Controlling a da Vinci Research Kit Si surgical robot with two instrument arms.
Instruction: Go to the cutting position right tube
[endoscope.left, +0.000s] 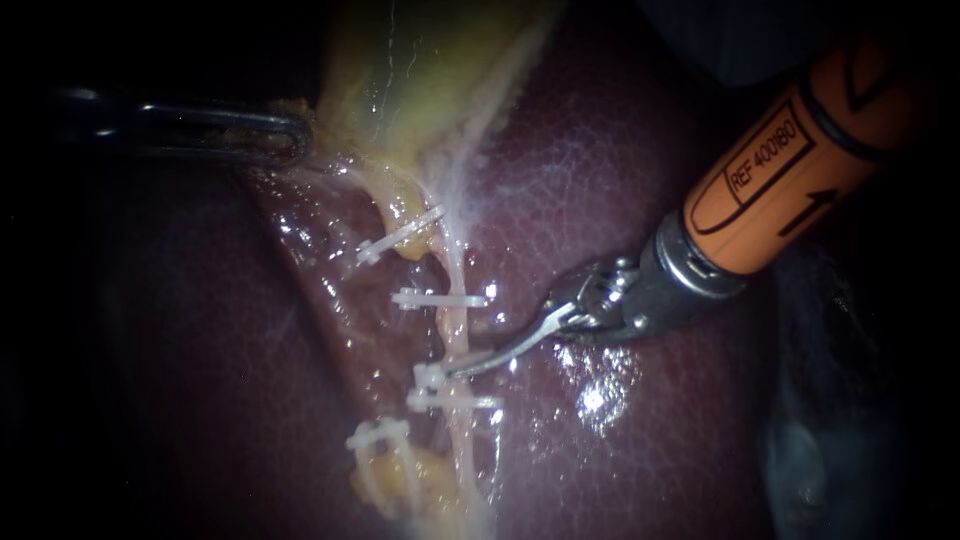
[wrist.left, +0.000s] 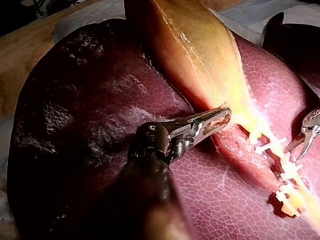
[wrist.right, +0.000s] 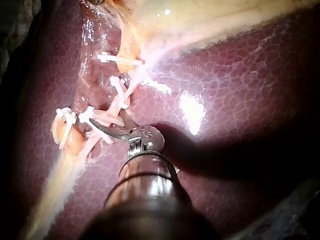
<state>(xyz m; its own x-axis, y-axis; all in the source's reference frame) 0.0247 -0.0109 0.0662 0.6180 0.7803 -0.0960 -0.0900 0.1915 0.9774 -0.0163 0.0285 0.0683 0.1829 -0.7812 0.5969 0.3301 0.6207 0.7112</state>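
The pale right tube (endoscope.left: 456, 330) runs down over the liver (endoscope.left: 620, 200) and carries white clips (endoscope.left: 440, 298), one above and two below (endoscope.left: 432, 376) a bare stretch. My right instrument (endoscope.left: 458, 367) comes in from the upper right on an orange shaft. Its curved blades reach that bare stretch. In the right wrist view the blades (wrist.right: 111, 123) stand open with the tube between them. My left instrument (endoscope.left: 292, 136) sits at the upper left, jaws shut on the edge of the yellow gallbladder (endoscope.left: 420, 80), as the left wrist view (wrist.left: 212, 121) also shows.
A left tube (endoscope.left: 390, 215) with a clip (endoscope.left: 396, 241) lies beside the right one, cut apart, with another clipped stump (endoscope.left: 378, 436) lower down. Wet dark red liver surrounds everything. White cloth (wrist.left: 90, 15) and a wooden board lie beyond the liver.
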